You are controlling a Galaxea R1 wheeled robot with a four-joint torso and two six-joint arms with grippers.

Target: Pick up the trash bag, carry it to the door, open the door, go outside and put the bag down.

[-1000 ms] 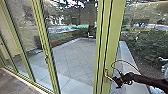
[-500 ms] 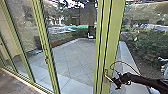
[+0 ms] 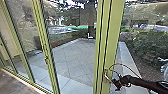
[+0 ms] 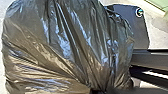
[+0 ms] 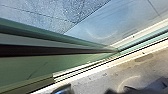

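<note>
In the head view my right gripper (image 3: pixel 117 83) is at the handle (image 3: pixel 106 75) on the green door frame (image 3: pixel 115 32), its arm coming in from the right. How its fingers stand is unclear. The black trash bag (image 4: pixel 62 45) fills much of the left wrist view, its plastic gathered into folds toward my left gripper (image 4: pixel 98 91), which holds it. In the right wrist view the green frame (image 5: pixel 32 65) runs close by, with the sill (image 5: pixel 87 68) beneath it.
Glass panels with green posts (image 3: pixel 46 50) stand to the left. Beyond the glass lies a paved yard (image 3: pixel 75 60) with a low kerb, a tree trunk and bushes (image 3: pixel 147 47). Brown indoor floor (image 3: pixel 12 82) shows at the lower left.
The right arm has shifted slightly at the handle, and its gripper sits a little lower than a second ago. The door frame looks unmoved.
</note>
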